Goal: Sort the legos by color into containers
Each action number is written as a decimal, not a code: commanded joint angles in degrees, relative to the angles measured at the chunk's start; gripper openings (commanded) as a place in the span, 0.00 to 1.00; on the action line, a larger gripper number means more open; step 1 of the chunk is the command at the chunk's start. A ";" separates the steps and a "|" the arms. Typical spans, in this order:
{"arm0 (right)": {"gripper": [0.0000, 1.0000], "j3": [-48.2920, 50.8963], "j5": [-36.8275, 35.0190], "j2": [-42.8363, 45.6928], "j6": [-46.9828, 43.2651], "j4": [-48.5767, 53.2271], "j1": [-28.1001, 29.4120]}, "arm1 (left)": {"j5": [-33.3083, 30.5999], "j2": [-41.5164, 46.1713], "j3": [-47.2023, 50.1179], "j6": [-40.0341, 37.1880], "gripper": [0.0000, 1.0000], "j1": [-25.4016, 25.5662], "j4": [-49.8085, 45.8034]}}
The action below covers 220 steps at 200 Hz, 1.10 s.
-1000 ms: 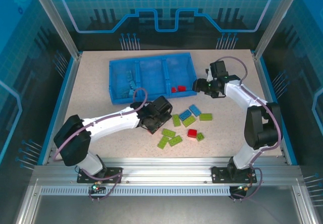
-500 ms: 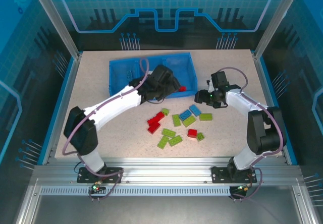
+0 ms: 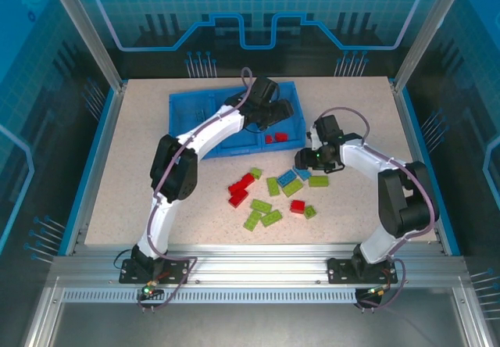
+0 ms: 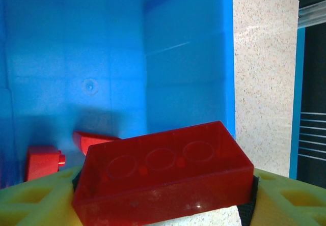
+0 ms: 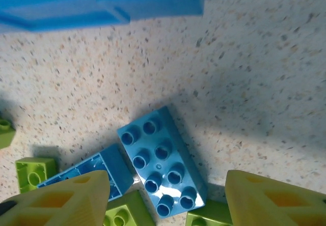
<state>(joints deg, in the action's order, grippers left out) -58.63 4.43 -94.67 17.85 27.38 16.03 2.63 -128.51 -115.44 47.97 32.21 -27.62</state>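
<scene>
Red brick [image 4: 163, 177] clamped in left pincer [image 4: 163, 203] over tray's [image 4: 188, 73] right bay, two reds [image 3: 275, 137] inside; right pincer [image 5: 165, 198] agape above blue brick [image 5: 163, 167]; roughly dozen legos [image 3: 262, 206] left on table [image 3: 141, 175].

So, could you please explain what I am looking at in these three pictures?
Two robot arms are bolted at the near edge of a table. The overhead picture shows both; the other two come from cameras on their wrists. The left gripper holds a red brick over the right-hand compartment of the blue tray, where other red bricks lie. The right gripper hovers open above a light-blue brick. Loose bricks, red, green and blue, lie on the table.
</scene>
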 commanded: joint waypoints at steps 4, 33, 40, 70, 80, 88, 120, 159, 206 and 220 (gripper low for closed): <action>0.62 -1.74 -2.46 -1.99 -2.38 4.03 1.45 | 1.61 -1.02 -3.04 -1.53 0.73 -0.77 -1.33; 0.61 -1.38 -3.39 -1.89 -2.42 4.83 1.80 | 1.65 -0.97 -2.73 -1.08 0.76 -0.99 -1.44; 0.61 -1.55 -3.56 -2.19 -2.76 5.03 2.10 | 1.97 -0.96 -2.69 -0.98 0.77 -0.96 -1.32; 0.61 -3.75 -6.58 -4.69 -4.59 7.33 3.42 | 3.30 1.04 -1.00 -0.06 0.90 -0.85 0.04; 0.61 -4.13 -7.08 -5.03 -5.20 7.56 3.74 | 3.17 2.39 0.10 0.20 0.98 -0.84 0.74; 0.61 -4.32 -7.44 -5.03 -5.65 7.69 3.90 | 3.03 3.65 1.02 0.29 0.99 -0.82 1.26; 0.61 -4.72 -7.77 -5.34 -7.87 8.38 4.26 | 3.14 8.81 5.23 1.12 0.99 -0.79 4.24; 0.58 -5.09 -7.07 -5.77 -10.54 9.75 4.75 | 3.95 14.19 9.63 2.56 0.99 -0.76 7.28; 0.55 -6.43 -6.36 -7.33 -12.45 11.02 5.31 | 4.84 19.99 15.66 3.89 0.99 -0.66 10.41; 0.53 -7.09 -7.29 -8.42 -12.62 11.53 5.26 | 4.51 21.77 17.43 4.00 0.99 -0.65 10.77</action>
<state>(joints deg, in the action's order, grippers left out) -63.59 -2.59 -101.19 6.85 36.34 20.49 5.98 -110.69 -100.99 50.98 31.99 -18.94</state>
